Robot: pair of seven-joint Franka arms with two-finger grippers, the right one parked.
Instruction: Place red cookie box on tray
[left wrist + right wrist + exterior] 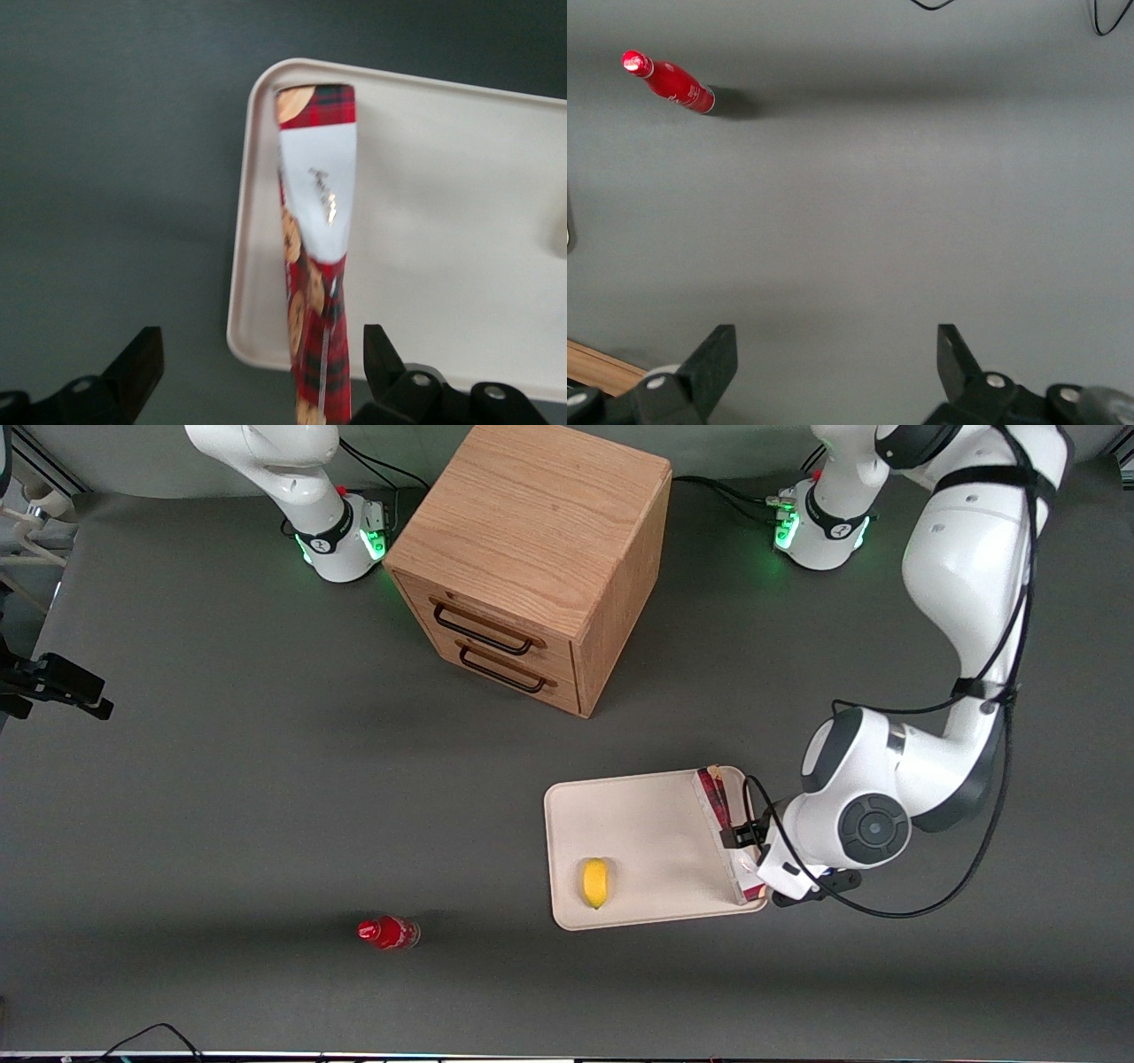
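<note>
- You see the box (pixel 719 815) standing on its long narrow edge on the tray (pixel 638 815), along the short rim at the working arm's end; one end reaches the tray corner nearer the cabinet (pixel 532 558), the other the corner nearer the front camera.
- From the wrist you see the box (pixel 317 239) just inside the tray's (pixel 443 221) rim, its pale face uppermost with red tartan print and cookie pictures at the ends; it seems to lean a little, though you cannot be sure from this angle.
- Your gripper (pixel 749 849) sits over the nearer half of the box at the tray's edge; in the wrist view the gripper (pixel 257 363) has its fingers spread wide, one finger (pixel 137 359) well clear over the dark table (pixel 106 177), the other (pixel 381 354) close beside the box; neither pad visibly presses the carton.
- A lemon (pixel 595 882) lies on the tray near the rim closest to the front camera, well apart from the box and toward the parked arm's end.
- A small red bottle (pixel 387 933) is on the table (pixel 221 797), off the tray, farther toward the parked arm's end; the parked wrist camera shows that bottle (pixel 669 81) lying on its side.
- The wooden cabinet, with two dark-handled drawers, stands farther from the front camera than the tray.
</note>
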